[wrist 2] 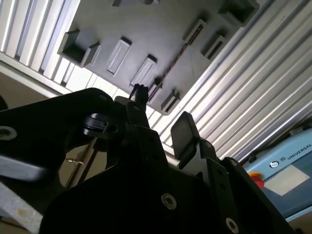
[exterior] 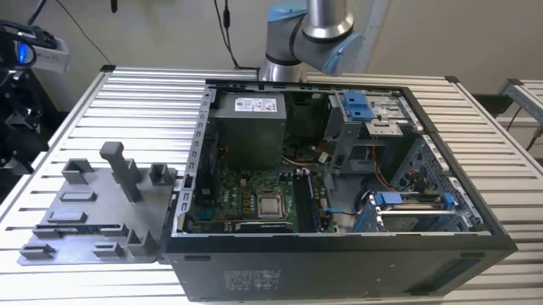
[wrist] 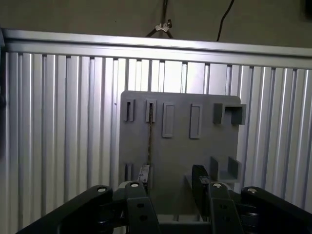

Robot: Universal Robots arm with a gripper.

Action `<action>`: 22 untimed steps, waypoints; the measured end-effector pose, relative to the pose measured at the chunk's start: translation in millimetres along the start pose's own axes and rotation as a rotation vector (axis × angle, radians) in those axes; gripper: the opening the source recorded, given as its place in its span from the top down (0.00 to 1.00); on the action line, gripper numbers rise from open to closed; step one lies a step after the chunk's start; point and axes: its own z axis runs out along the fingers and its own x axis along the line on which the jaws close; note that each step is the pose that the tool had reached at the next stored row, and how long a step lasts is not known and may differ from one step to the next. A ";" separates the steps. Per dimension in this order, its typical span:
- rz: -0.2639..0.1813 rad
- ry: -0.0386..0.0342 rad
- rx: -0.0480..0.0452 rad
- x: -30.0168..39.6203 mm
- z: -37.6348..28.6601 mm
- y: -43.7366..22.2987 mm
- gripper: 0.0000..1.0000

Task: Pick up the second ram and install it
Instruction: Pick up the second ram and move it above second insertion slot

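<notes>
The second ram (wrist: 149, 134) is a thin dark stick standing on edge in the slots of the grey holder plate (wrist: 180, 146). In the second wrist view the ram (wrist 2: 178, 58) shows as a narrow line across the plate (wrist 2: 146, 29). My gripper (wrist: 171, 178) hangs well above the plate, open, with nothing between its black fingers (wrist: 200, 176). In the first wrist view, one finger lines up roughly over the ram's near end. The second wrist view also shows the gripper (wrist 2: 163, 114) open.
An open computer case (exterior: 339, 171) with its motherboard (exterior: 254, 200) stands at the exterior view's right of the holder plate (exterior: 93, 216). The plate carries several upright grey blocks (exterior: 123, 168). Both rest on a ribbed metal table (exterior: 144, 95). The arm (exterior: 309, 35) rises behind the case.
</notes>
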 end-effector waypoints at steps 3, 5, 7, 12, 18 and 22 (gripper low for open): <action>0.000 0.0000 0.0000 0.2 4.1 -0.1 0.52; 0.000 0.0000 0.0000 0.3 6.6 -0.2 0.52; 0.000 -0.0001 0.0000 0.4 9.1 -0.3 0.52; 0.000 0.0000 0.0000 0.7 15.7 -0.5 0.52; 0.000 0.0002 0.0070 1.0 24.2 -0.8 0.52; -0.001 0.0004 0.0127 1.2 29.7 -0.9 0.52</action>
